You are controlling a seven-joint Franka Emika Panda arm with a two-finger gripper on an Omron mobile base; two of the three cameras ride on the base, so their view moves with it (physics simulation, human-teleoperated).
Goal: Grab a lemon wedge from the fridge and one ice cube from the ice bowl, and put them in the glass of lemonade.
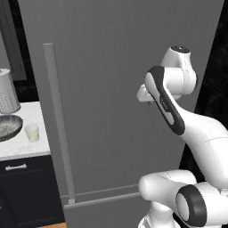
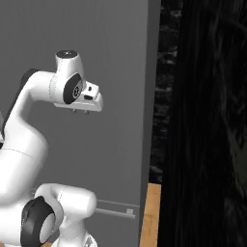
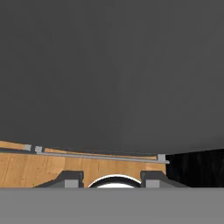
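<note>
The grey fridge [image 1: 111,53] stands shut, its long vertical bar handle [image 1: 57,120] at the door's left edge. The lemon wedge is hidden behind the door. My gripper [image 1: 148,102] hangs pointing down, close in front of the door's right half and far from the handle. In the right base view my gripper [image 2: 80,111] shows small tips below the white hand. In the hand view my gripper [image 3: 111,180] is open with nothing between the fingertips. On the white counter [image 1: 26,149] at the left sit the ice bowl [image 1: 9,127] and the glass of lemonade [image 1: 32,132].
A tall white dotted cylinder [image 1: 6,91] stands behind the bowl. Dark cabinets [image 1: 26,187] lie under the counter. A horizontal bar handle [image 1: 104,198] crosses the fridge's lower drawer. Wooden floor [image 2: 150,212] and a dark wall [image 2: 207,120] lie to the fridge's right.
</note>
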